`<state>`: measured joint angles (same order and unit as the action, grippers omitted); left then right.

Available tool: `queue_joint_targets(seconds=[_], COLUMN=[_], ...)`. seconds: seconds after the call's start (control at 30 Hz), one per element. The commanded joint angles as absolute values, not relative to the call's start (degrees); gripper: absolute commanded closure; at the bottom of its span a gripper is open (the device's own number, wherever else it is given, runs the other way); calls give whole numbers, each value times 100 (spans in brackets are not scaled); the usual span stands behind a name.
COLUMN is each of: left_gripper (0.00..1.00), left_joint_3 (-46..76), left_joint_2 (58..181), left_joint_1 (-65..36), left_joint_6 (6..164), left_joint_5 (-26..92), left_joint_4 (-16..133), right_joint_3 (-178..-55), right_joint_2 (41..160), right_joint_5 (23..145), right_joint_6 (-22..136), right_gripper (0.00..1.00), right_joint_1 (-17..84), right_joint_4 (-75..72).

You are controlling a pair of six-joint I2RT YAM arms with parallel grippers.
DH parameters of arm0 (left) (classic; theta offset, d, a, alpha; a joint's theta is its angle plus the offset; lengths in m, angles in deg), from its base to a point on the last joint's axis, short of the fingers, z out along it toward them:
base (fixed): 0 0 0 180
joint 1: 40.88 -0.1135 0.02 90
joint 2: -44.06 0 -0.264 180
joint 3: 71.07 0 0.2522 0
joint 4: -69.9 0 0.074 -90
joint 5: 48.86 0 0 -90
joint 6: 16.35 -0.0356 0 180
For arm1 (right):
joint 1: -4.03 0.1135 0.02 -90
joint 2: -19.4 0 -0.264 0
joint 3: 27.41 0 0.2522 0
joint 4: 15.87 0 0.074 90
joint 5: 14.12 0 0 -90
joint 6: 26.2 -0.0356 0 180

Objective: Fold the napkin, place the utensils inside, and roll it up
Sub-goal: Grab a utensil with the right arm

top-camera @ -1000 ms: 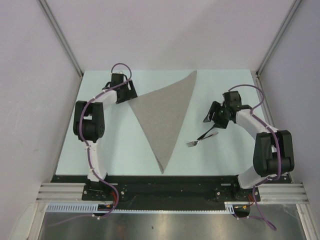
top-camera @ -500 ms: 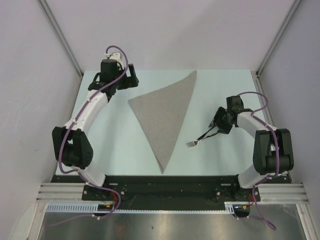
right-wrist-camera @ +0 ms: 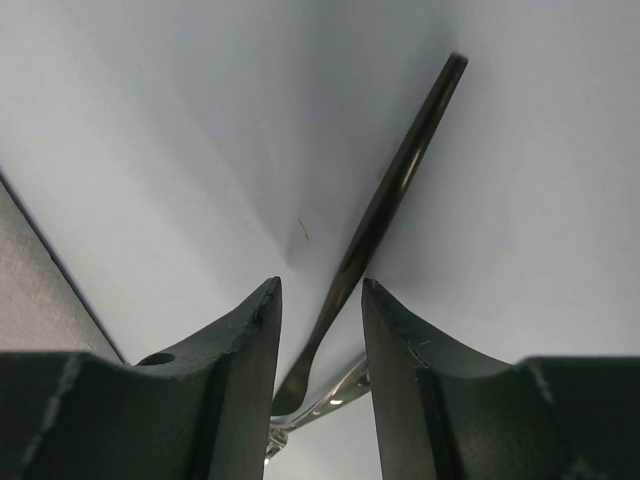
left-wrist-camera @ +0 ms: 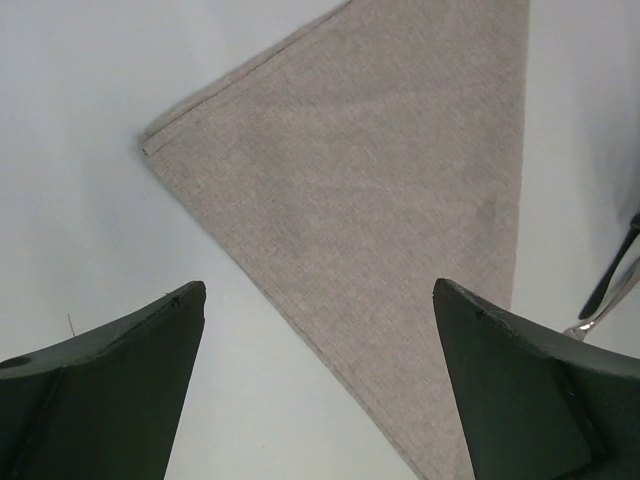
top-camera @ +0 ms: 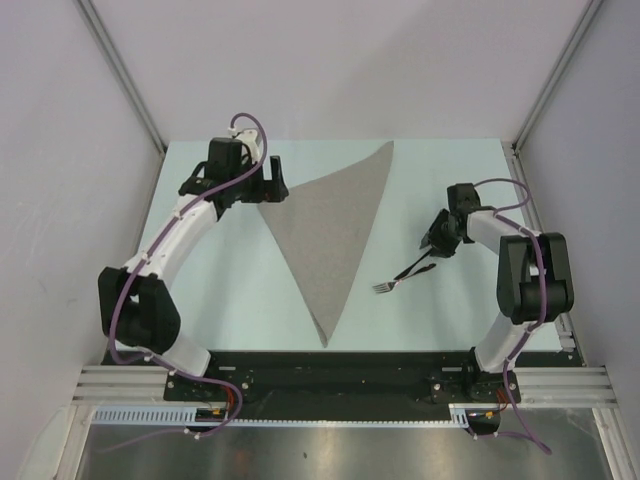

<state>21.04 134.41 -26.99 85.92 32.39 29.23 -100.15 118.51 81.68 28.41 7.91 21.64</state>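
Note:
The napkin (top-camera: 330, 230) lies flat on the table, folded into a grey-beige triangle; the left wrist view shows its left corner and long edge (left-wrist-camera: 380, 180). My left gripper (top-camera: 268, 184) hovers over that left corner, open wide and empty (left-wrist-camera: 318, 290). The silver fork (top-camera: 392, 283) and the thin dark utensil (top-camera: 416, 265) lie crossed, to the right of the napkin. My right gripper (top-camera: 433, 243) is down at their handle ends. Its jaws (right-wrist-camera: 320, 288) straddle the dark utensil (right-wrist-camera: 400, 170), open, with a narrow gap still showing.
The pale table top (top-camera: 220, 290) is enclosed by white walls, with metal posts (top-camera: 125, 75) at the back corners. A black rail (top-camera: 330, 365) with both arm bases runs along the near edge. The utensils also show at the right edge of the left wrist view.
My left gripper opened wide and rose above the napkin's left corner. My right gripper came down over the utensil handles and its jaws narrowed. Napkin and utensils stayed put.

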Motion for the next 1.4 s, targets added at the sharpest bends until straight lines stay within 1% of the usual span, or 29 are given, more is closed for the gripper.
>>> queue_joint_targets(seconds=[0.0, 0.13, 0.27, 0.7, 0.73, 0.77, 0.83, 0.87, 0.9, 0.93, 0.97, 1.13, 1.37], left_gripper=[0, 0, 0, 0, 0, 0, 0, 0, 0, 0, 0, 0, 0], left_joint_3=[2057, 2092, 2153, 2197, 2197, 2197, 2197, 2188, 2188, 2188, 2188, 2188, 2162], left_joint_2=[12738, 12703, 12729, 12571, 12589, 12571, 12554, 12545, 12536, 12536, 12527, 12510, 12475], left_joint_1=[-2533, -2541, -2533, -2541, -2541, -2541, -2541, -2541, -2541, -2550, -2550, -2568, -2612], left_joint_6=[8314, 8314, 8349, 8314, 8323, 8314, 8323, 8314, 8314, 8323, 8314, 8305, 8305], left_joint_5=[3401, 3403, 3262, 3314, 3314, 3314, 3314, 3314, 3314, 3323, 3332, 3376, 3393], left_joint_4=[3144, 3109, 3039, 3004, 3004, 3013, 3004, 3013, 3013, 3013, 3021, 3013, 3057], right_joint_3=[-10549, -10726, -10814, -11165, -11192, -11218, -11201, -11183, -11157, -11157, -11174, -11533, -12342], right_joint_2=[12073, 12170, 12293, 12811, 12847, 12908, 12944, 12979, 12988, 13014, 13075, 12997, 12803], right_joint_5=[7676, 7097, 6806, 6638, 6621, 6603, 6559, 6551, 6585, 6629, 6664, 6867, 7657], right_joint_6=[2821, 2935, 2988, 2838, 2847, 2865, 2874, 2874, 2874, 2865, 2891, 2900, 2645], right_gripper=[58, 60, 66, 66, 67, 72, 77, 83, 86, 94, 100, 100, 100], right_joint_1=[772, 781, 842, 1053, 1071, 1071, 1115, 1132, 1159, 1185, 1203, 1431, 1738], right_joint_4=[2504, 2970, 3164, 3208, 3243, 3269, 3287, 3287, 3244, 3209, 3200, 3155, 2989])
